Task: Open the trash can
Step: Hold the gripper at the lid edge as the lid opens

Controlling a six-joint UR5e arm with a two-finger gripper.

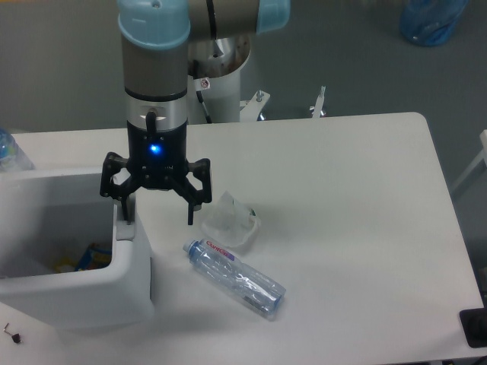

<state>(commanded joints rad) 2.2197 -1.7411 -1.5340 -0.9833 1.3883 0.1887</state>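
From the fixed camera, I see the trash can (114,293) at about 8 o'clock of the picture, standing on the white table (342,198) at its left side. The top of the can is open, and inside I can see some coloured rubbish, yellow and blue. I cannot tell where the lid is.

The gripper (156,209) hangs from the arm at about 10 o'clock, pointing down, with a blue light on its body. Its two fingers are spread wide apart and they hold nothing. One finger (121,204) is down at the small grey tab on the right edge of the can; the other is over the table, just beside the can wall.

At 5 o'clock from the gripper lies a crumpled clear plastic cup (230,222), and just below it a clear plastic bottle (236,278) lies on its side, the cap end toward the can.

At the far left edge, behind the can, part of a blue bottle (11,152) shows.
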